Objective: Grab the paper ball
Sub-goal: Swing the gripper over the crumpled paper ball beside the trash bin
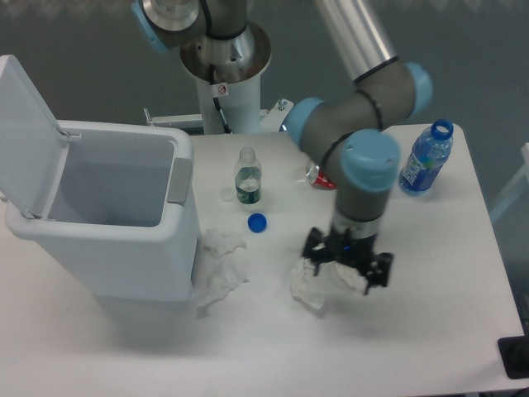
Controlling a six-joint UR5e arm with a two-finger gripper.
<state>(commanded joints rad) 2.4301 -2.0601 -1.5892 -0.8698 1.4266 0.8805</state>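
The gripper [346, 266] hangs wide open, holding nothing, right over the paper ball [351, 277]. The ball sits on the white table [446, 314], near the crumpled tissue [306, 288].

A white table [463, 331] fills the lower view; behind it a dull grey-blue wall [74, 33]; light even, shadows soft.
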